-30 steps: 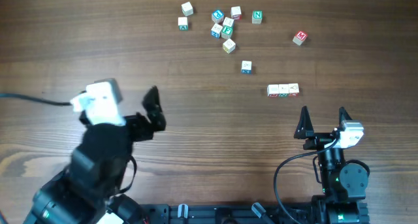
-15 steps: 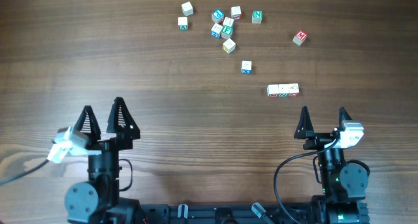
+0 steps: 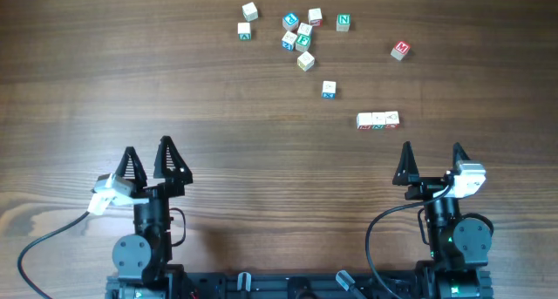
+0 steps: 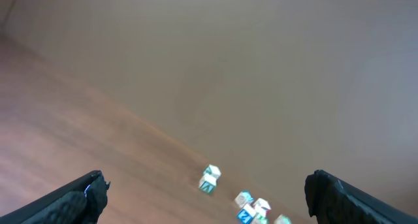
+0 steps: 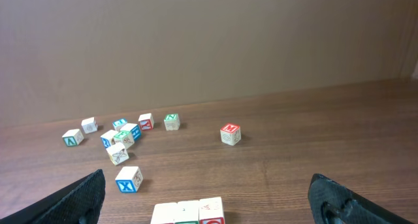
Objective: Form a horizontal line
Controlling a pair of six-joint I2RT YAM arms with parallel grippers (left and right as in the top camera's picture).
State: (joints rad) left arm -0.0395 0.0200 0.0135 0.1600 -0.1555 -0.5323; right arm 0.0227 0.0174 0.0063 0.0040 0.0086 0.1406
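Note:
The horizontal line is a row of three pale letter cubes touching edge to edge, right of the table's middle. It also shows at the bottom of the right wrist view. My right gripper is open and empty, just short of the line and a little to its right. My left gripper is open and empty at the front left, far from the cubes. In the left wrist view the open fingers frame a few distant loose cubes.
Several loose letter cubes lie at the back: a cluster, two white ones, a green N cube, a red cube and a blue X cube. A wall rises behind the table.
My left arm has swung back from the table's left side and settled upright at the front left with its gripper open. The right arm and the cubes have not moved.

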